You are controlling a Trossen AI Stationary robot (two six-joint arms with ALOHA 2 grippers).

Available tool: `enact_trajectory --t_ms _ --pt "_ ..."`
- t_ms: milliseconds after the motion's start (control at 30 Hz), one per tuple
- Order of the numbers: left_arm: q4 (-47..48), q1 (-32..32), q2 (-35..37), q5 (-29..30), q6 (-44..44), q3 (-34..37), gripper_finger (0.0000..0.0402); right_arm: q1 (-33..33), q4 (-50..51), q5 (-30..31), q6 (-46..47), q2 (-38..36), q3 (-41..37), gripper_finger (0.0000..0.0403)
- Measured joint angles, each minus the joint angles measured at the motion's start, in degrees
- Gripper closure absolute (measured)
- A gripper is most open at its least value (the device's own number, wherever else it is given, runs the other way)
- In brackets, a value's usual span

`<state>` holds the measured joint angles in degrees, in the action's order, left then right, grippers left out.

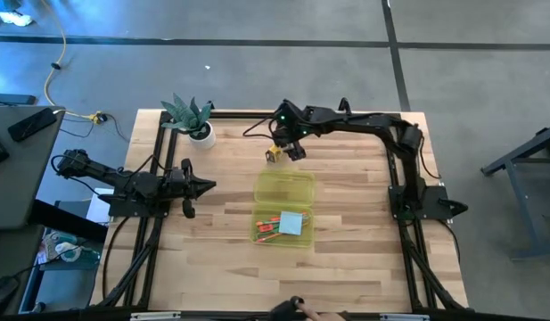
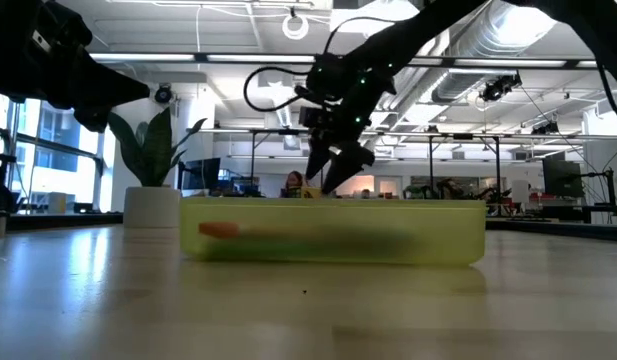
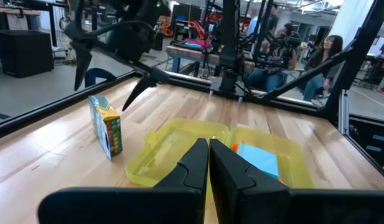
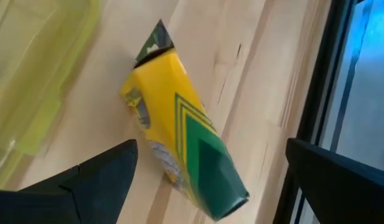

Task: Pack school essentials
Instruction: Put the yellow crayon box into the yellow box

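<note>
The right gripper [image 1: 291,150] was held above the table [image 1: 364,267] near its far edge, its fingers [image 4: 92,180] spread as wide as they went and nothing gripped between them; the crayon box [image 4: 179,140] was seen directly beneath, in the gap, untouched. The box [image 1: 275,154] was found just beyond the far end of the case [image 1: 283,207], apart from it. In the left wrist view the box [image 3: 106,127] appeared to be standing on a narrow side, its long axis lying at a slant to the table's far edge; its flap end was partly open. The left gripper [image 1: 203,186] was kept at the table's left side, fingers [image 3: 195,165] pressed together with nothing between them, pointing toward the case. The case was laid open near the table's middle, the empty lid half [image 3: 173,146] toward the far side. In the near half a teal notepad [image 1: 292,223] and red and green pens [image 1: 266,228] were seen. A plant [image 1: 190,114] in a white pot was stood at the far left corner, well apart from the box. People were seated in the room beyond the table.
</note>
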<state>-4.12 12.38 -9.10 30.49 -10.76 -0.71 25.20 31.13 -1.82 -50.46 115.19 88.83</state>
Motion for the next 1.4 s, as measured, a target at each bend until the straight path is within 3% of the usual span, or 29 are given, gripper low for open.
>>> enact_trajectory --t_ms 233,500,1400 --pt "0.02 0.01 0.0 -0.01 0.0 0.0 0.0396 0.06 0.55 0.06 0.56 3.33 0.46 0.001" --pt "0.02 0.0 0.0 -0.01 -0.02 0.0 0.0396 0.3 0.96 0.08 1.77 4.62 0.46 0.0058" --pt "0.0 0.0 0.0 -0.04 -0.02 0.0 0.0396 0.27 3.36 1.38 7.69 4.54 0.42 0.03"
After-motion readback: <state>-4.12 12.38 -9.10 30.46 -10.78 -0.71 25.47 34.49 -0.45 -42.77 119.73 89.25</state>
